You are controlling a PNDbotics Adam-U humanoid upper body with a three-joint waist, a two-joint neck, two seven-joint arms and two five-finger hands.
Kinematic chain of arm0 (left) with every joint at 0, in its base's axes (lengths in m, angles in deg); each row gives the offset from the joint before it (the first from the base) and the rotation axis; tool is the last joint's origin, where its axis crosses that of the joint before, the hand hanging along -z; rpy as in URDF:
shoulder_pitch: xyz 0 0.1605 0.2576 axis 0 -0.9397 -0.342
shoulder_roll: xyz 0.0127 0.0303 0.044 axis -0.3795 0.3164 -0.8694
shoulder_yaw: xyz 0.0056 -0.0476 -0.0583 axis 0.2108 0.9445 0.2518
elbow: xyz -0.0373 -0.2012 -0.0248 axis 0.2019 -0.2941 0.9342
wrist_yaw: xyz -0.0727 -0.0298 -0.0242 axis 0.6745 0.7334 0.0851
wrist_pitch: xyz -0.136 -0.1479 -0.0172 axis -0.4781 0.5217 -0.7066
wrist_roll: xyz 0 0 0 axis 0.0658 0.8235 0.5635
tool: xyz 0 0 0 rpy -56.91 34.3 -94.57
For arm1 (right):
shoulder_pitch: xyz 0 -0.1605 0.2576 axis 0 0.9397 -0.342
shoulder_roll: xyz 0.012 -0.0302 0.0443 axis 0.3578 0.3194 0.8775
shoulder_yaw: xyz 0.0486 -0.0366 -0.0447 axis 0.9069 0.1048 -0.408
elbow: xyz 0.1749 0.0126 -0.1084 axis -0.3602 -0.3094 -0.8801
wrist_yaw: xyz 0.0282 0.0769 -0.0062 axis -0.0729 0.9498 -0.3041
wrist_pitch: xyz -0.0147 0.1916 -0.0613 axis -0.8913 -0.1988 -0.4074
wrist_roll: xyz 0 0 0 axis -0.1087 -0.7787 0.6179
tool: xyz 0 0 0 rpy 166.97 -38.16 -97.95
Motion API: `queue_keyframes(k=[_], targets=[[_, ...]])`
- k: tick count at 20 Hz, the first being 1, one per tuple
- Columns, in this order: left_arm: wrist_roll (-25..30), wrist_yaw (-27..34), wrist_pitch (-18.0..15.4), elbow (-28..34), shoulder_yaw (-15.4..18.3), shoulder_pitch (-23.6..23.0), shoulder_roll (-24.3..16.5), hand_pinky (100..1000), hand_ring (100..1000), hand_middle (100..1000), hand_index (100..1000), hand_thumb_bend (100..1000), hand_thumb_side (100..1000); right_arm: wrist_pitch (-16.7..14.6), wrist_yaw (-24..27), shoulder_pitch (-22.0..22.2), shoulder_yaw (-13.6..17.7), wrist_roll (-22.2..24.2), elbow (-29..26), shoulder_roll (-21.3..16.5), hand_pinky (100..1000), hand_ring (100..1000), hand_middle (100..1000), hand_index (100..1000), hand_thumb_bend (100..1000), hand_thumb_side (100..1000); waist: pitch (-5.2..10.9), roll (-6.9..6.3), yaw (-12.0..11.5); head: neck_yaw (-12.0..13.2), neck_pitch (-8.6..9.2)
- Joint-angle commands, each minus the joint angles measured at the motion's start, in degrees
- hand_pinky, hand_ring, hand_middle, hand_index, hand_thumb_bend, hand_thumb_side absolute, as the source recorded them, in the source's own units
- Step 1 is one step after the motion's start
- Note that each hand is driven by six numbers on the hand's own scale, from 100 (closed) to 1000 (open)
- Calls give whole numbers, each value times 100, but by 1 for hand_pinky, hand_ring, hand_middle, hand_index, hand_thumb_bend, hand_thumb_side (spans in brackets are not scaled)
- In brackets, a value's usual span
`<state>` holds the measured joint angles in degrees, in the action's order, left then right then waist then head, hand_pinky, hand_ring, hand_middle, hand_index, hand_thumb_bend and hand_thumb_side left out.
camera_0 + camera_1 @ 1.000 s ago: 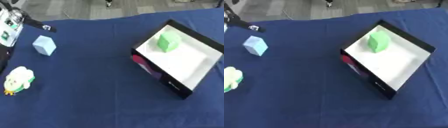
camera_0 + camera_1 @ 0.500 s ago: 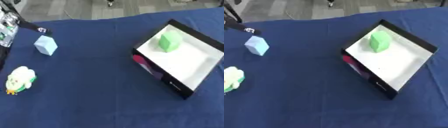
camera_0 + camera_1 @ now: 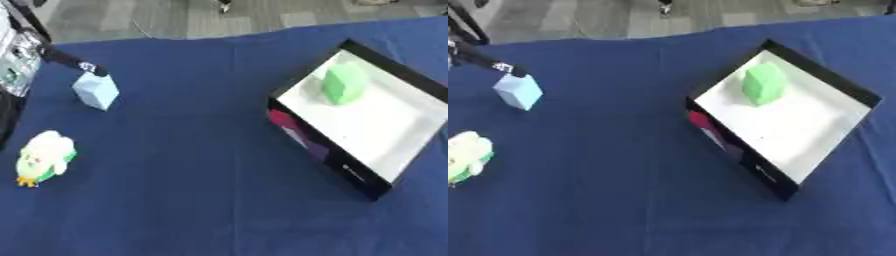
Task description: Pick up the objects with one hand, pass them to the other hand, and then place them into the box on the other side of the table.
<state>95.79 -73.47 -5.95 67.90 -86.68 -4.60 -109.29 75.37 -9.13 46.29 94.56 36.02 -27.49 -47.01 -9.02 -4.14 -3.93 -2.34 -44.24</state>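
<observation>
A light blue cube (image 3: 95,91) sits at the table's far left. My left hand (image 3: 75,60) comes in from the upper left corner, open, with one straight black finger whose tip is at the cube's top edge; most of the hand is cut off by the picture's edge. A white and green plush toy (image 3: 44,155) lies nearer to me on the left. At the right stands a black box with a white floor (image 3: 385,127), tilted, and a green block (image 3: 761,84) lies inside it near the far corner. My right hand shows in no view.
A dark blue cloth (image 3: 192,165) covers the table. The grey floor (image 3: 175,17) shows beyond its far edge. The box's near wall (image 3: 728,145) carries a pink mark.
My left hand's finger has come down a little, from above the cube to its top edge. The cube, toy and box have stayed in place.
</observation>
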Motion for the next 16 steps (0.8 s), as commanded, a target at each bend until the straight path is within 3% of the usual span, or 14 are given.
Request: queue_keyframes(k=[1,16], targets=[[454,-70,330,8,52,154,-109,997,940,846,829,972,418,25,-34,-47,76,-24,-31,-139,987,959,872,970,301,190,3,-52,1,34,12],[682,40,151,-81,45,131,12,994,944,846,811,944,416,85,-130,15,87,-57,-17,-84,993,958,871,965,285,203,-63,-52,39,160,16]])
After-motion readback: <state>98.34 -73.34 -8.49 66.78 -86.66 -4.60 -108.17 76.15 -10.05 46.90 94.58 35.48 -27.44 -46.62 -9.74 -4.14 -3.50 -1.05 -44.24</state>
